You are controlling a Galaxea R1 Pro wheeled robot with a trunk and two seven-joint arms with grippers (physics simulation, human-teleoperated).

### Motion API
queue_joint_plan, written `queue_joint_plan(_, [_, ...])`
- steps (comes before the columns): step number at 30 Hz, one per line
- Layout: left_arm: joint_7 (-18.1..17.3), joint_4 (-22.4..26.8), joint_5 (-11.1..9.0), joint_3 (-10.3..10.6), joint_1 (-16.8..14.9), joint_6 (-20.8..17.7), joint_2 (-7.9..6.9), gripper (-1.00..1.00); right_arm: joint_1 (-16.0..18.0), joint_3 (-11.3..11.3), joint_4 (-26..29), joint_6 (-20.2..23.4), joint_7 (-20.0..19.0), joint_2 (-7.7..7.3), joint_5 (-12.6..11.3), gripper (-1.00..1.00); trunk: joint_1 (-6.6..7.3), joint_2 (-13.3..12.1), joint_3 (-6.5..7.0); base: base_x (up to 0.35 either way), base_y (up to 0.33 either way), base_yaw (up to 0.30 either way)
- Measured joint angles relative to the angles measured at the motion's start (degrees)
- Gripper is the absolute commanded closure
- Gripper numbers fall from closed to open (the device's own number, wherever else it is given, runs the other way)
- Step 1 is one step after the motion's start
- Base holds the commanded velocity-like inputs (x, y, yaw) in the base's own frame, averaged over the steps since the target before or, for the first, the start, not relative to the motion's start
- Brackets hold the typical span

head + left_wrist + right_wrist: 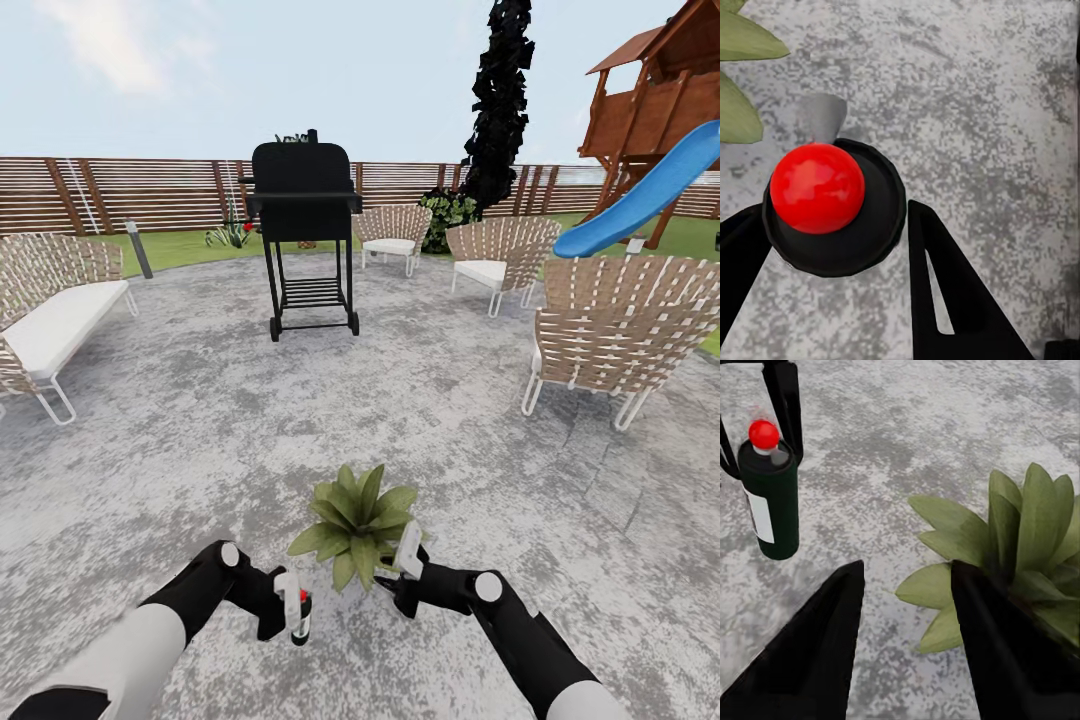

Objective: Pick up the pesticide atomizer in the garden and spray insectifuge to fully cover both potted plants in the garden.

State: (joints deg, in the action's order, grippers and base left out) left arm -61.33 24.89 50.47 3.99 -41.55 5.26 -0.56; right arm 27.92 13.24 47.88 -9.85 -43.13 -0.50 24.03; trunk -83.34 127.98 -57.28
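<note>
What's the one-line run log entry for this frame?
phase: at plant | left gripper: shut on pesticide atomizer, beside potted plant | right gripper: open, empty | patio | spray: none seen

Both arms reach forward and low from the bottom of the head view, bent a little toward each other. The left arm has a pale upper part and a black forearm with a white round joint near the wrist. The left gripper [296, 612] points downward, and its two black fingers [945, 300] stand on both sides of the pesticide atomizer [297, 608] and hold it upright. The right arm has the same build, with a black forearm and a white joint. The right gripper [405, 562] is tilted downward and forward. In the right wrist view its two dark fingers [817, 652] are spread apart, with nothing between them.
</note>
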Motion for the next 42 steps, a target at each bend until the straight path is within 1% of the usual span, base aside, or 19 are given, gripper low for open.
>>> queue_joint_plan(2, [0.05, 0.01, 0.42, 0.26, 0.00, -0.01, 0.91, 1.00, 0.00, 0.10, 0.02, 0.04, -0.02, 0.00, 0.00, 1.00, 0.00, 0.00, 0.00, 0.000, 0.000, 0.000])
queue_joint_plan(4, [0.05, 0.01, 1.71, 0.21, 0.00, -0.02, 2.42, 1.00, 0.00, 0.25, 0.04, 0.10, -0.19, 0.07, -0.02, 1.00, 0.00, 0.00, 0.00, 0.000, 0.000, 0.000])
queue_joint_plan(8, [0.05, 0.11, 2.27, 0.28, -0.05, -0.01, 3.88, 1.00, 0.00, 0.30, 0.08, 0.51, -0.94, 0.15, -0.07, 1.00, 0.00, 0.00, 0.00, 0.000, 0.000, 0.000])
queue_joint_plan(9, [0.05, 0.50, 2.39, 0.30, -0.07, -0.01, 4.34, 1.00, 0.00, 0.36, 0.12, 1.08, -0.99, 0.37, -0.09, 1.00, 0.00, 0.00, 0.00, 0.000, 0.000, 0.000])
queue_joint_plan(10, [0.05, 0.67, 2.49, 0.29, -0.08, -0.01, 4.48, 1.00, 0.00, 0.40, 0.13, 1.33, -0.98, 0.51, -0.10, 1.00, 0.00, 0.00, 0.00, 0.000, 0.000, 0.000])
queue_joint_plan(12, [0.05, 1.31, 2.80, 0.32, -0.09, -0.01, 5.02, 1.00, 0.00, 0.45, 0.17, 2.53, -1.00, 1.34, -0.08, 1.00, 0.00, 0.00, 0.00, 0.000, 0.000, 0.000])
queue_joint_plan(15, [0.05, 1.65, 2.95, 0.34, -0.27, -0.01, 5.55, 1.00, 0.00, 0.45, 0.23, 3.34, -1.02, 1.93, -0.07, 1.00, 0.00, 0.00, 0.00, 0.000, 0.000, 0.000])
queue_joint_plan(21, [0.05, 1.76, 2.93, 0.26, -0.95, 0.00, 6.09, 1.00, 0.00, 0.45, 0.26, 3.66, -1.02, 2.81, -0.05, 1.00, 0.00, 0.00, 0.00, 0.000, 0.000, 0.000])
queue_joint_plan(27, [0.05, 1.77, 3.00, 0.30, -1.67, 0.00, 7.13, 1.00, 0.00, 0.45, 0.26, 3.68, -1.03, 2.93, -0.03, 1.00, 0.00, 0.00, 0.00, 0.000, 0.000, 0.000])
queue_joint_plan(28, [0.05, 1.77, 3.43, 0.32, -1.72, -0.02, 7.58, 1.00, 0.00, 0.45, 0.26, 3.68, -1.03, 2.94, -0.03, 1.00, 0.00, 0.00, 0.00, 0.000, 0.000, 0.000])
queue_joint_plan(29, [0.05, 1.76, 3.86, 0.34, -1.75, -0.05, 7.73, 1.00, 0.00, 0.45, 0.26, 3.68, -1.02, 2.94, -0.03, 1.00, 0.00, 0.00, 0.00, 0.000, 0.000, 0.000])
queue_joint_plan(33, [0.06, 1.76, 4.84, 0.20, -2.08, -0.14, 7.97, 1.00, 0.00, 0.45, 0.26, 3.68, -1.02, 2.94, -0.04, 1.00, 0.00, 0.00, 0.00, 0.000, 0.000, 0.000])
queue_joint_plan(37, [0.06, 1.76, 5.01, 0.17, -2.18, -0.16, 8.05, 1.00, 0.00, 0.45, 0.26, 3.68, -1.02, 2.94, -0.07, 1.00, 0.00, 0.00, 0.00, 0.000, 0.000, 0.000])
queue_joint_plan(42, [0.06, 1.76, 5.05, 0.29, -2.20, -0.20, 8.55, 1.00, 0.00, 0.45, 0.26, 3.68, -1.02, 2.94, -0.04, 1.00, 0.00, 0.00, 0.00, 0.000, 0.000, 0.000])
